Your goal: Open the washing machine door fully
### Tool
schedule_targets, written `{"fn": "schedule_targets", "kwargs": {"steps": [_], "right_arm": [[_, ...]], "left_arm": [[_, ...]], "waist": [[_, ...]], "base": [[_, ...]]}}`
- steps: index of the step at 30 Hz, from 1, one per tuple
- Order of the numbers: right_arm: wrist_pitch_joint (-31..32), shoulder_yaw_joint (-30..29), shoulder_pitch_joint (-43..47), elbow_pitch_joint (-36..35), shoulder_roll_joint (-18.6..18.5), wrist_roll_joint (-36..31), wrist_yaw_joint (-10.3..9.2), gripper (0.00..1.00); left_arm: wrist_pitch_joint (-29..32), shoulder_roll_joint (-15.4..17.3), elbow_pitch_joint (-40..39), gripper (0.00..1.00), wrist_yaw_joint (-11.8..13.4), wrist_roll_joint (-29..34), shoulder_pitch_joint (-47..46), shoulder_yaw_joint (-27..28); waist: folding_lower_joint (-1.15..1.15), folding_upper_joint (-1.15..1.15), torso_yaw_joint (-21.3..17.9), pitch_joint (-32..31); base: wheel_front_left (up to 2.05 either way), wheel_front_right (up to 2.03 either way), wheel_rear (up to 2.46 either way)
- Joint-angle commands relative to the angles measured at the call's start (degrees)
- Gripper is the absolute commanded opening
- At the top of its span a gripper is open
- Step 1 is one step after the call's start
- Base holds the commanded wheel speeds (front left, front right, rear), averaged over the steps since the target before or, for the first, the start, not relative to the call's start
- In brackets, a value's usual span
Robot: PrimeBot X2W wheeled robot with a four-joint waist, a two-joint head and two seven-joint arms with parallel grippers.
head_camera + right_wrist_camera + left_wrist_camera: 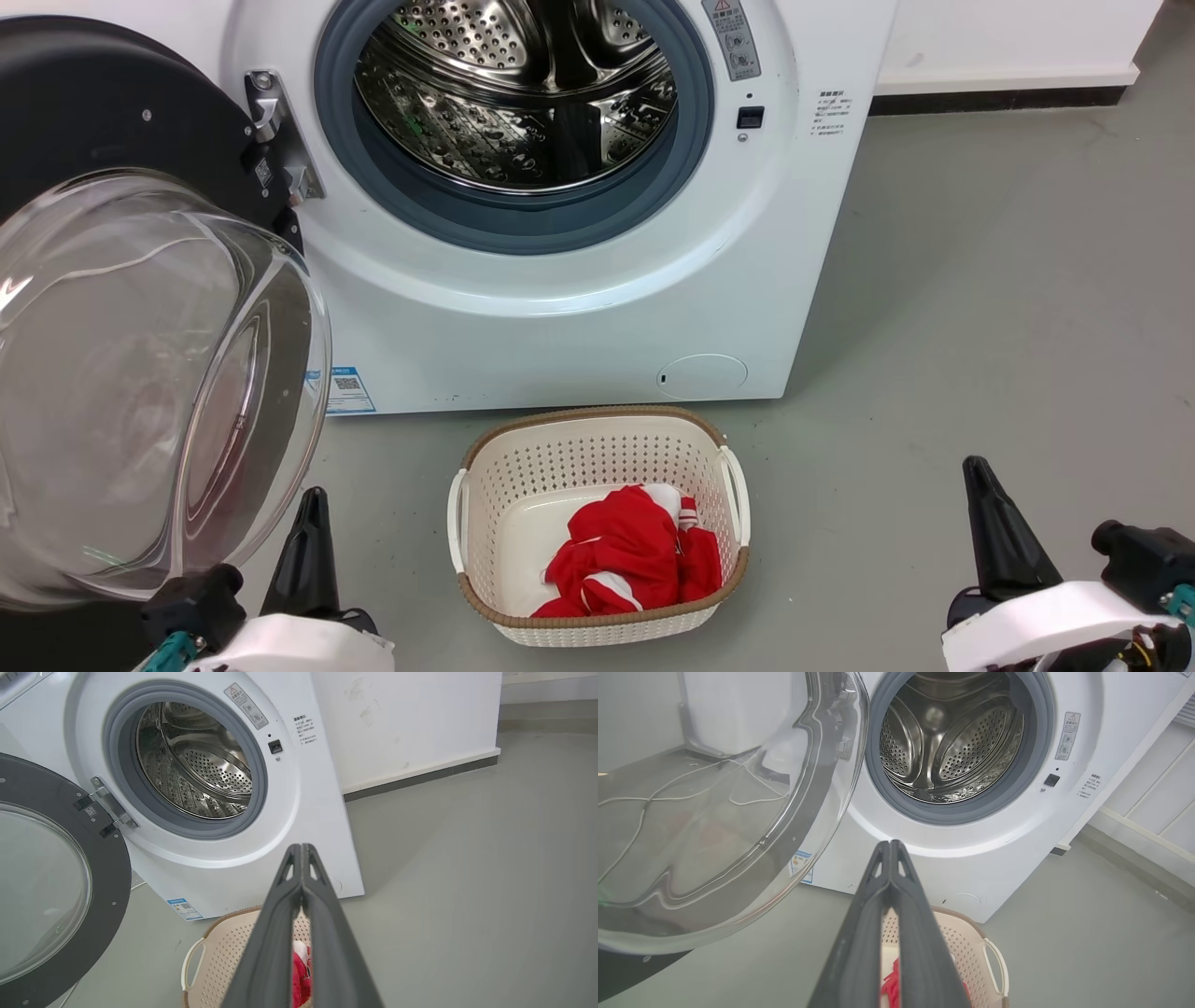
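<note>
Grey floor [980,327]; washing machine door [140,373] hangs wide, likely heavy and slick; I'd push its black rim [112,868]; left pincer [889,842] and right pincer [301,845] pressed together.

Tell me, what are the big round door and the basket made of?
The washing machine door: a see-through, shiny bowl, likely glass, in a black ring, probably plastic. The basket: cream walls full of holes, looks like moulded plastic, with a brown woven-look rim.
</note>
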Motion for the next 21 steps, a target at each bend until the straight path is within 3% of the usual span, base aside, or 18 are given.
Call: {"fn": "schedule_targets", "kwargs": {"steps": [1, 5, 21], "right_arm": [[0.13, -0.03, -1.66, -0.59, -0.45, 1.89, 0.0, 0.0], [0.86, -0.06, -2.37, 0.32, -0.7, 8.34, -0.01, 0.0], [2.79, -0.36, -3.93, 2.41, -1.13, 23.46, -0.01, 0.0]], "left_arm": [[0.24, 0.17, -0.57, 0.0, -0.19, -1.58, -1.74, 0.28], [1.65, 0.08, 0.04, 0.0, -0.62, -7.66, -2.34, 0.57], [5.13, -0.12, 1.71, 0.0, -1.64, -22.05, -4.03, 1.37]], "waist": [[0.0, 0.0, 0.02, -0.01], [0.0, 0.0, 0.15, -0.07], [0.0, 0.0, 0.51, -0.24]], "base": [[0.0, 0.0, 0.0], [0.0, 0.0, 0.0], [0.0, 0.0, 0.0]]}}
